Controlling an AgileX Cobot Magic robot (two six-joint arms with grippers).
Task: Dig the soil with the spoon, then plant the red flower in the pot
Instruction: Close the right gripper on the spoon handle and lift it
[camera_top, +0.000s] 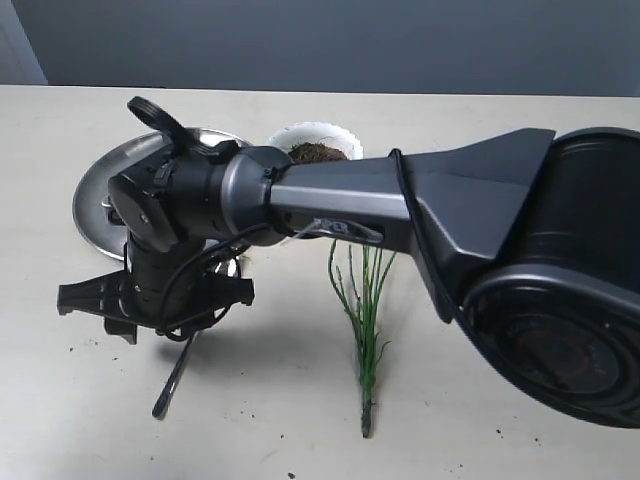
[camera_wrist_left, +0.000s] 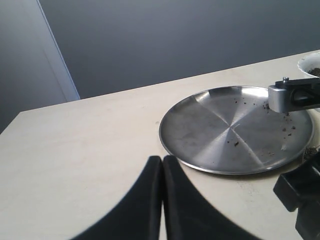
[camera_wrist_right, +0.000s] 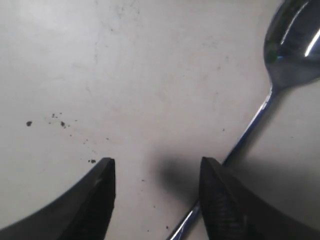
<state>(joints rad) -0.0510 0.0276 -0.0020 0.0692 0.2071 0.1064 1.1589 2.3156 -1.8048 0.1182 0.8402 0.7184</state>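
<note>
The spoon (camera_top: 172, 385) lies on the table in front of the plate; its bowl and thin handle show in the right wrist view (camera_wrist_right: 292, 45). My right gripper (camera_top: 155, 310) (camera_wrist_right: 157, 167) hangs open just above it, reaching across to the left, and the handle runs past one finger (camera_wrist_right: 220, 200). The white scalloped pot (camera_top: 340, 133) holds dark soil (camera_top: 318, 152). The flower's green stems (camera_top: 365, 300) lie on the table; the arm hides its red blooms. My left gripper (camera_wrist_left: 162, 159) is shut and empty near the plate.
A large round steel plate (camera_top: 100, 200) (camera_wrist_left: 235, 130) with a few soil crumbs sits left of the pot. The right arm (camera_top: 400, 205) spans the scene over the plate's edge and the stems. Soil specks (camera_wrist_right: 60, 122) dot the table.
</note>
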